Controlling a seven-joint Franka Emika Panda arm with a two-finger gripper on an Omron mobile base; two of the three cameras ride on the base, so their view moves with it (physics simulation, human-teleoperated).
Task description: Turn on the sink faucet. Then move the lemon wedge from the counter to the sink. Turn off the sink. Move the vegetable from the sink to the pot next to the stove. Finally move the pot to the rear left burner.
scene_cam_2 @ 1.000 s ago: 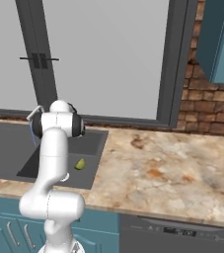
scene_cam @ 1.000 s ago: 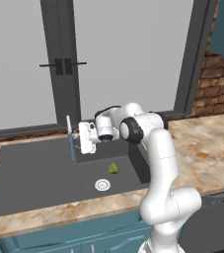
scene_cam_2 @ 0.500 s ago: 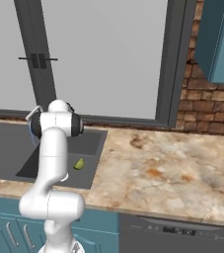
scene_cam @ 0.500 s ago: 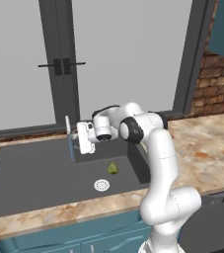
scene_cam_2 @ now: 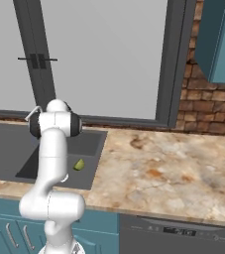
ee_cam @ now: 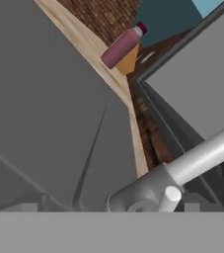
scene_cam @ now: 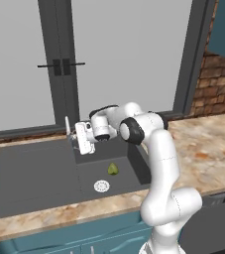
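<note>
In the left base view the white two-finger gripper (scene_cam: 78, 140) is seen at the back edge of the wide dark grey rectangular sink basin (scene_cam: 34, 173), roughly at the basin's twelve o'clock, right at the thin silver metal faucet spout (scene_cam: 68, 127). The fingers are spread wide, and nothing is gripped between them. Whether a finger touches the faucet cannot be told from this view.

In the hand view the faucet's silver tube (ee_cam: 202, 154) runs toward two o'clock from its rounded grey base, with a short pale lever stub (ee_cam: 170, 198) sticking out near six o'clock, close to the camera.

The small yellow-green lemon wedge (scene_cam: 113, 168) lies on the floor of the deeper basin part, at about one o'clock from the round silver drain (scene_cam: 101, 186) and just beside it. In the right base view the wedge (scene_cam_2: 78, 164) is seen near the basin's right wall.

The beige stone countertop marbled with orange-brown patches (scene_cam_2: 163, 168) extends to the right of the sink. A pink bottle with a dark cap (ee_cam: 122, 46) is seen far off at twelve o'clock in the hand view.
</note>
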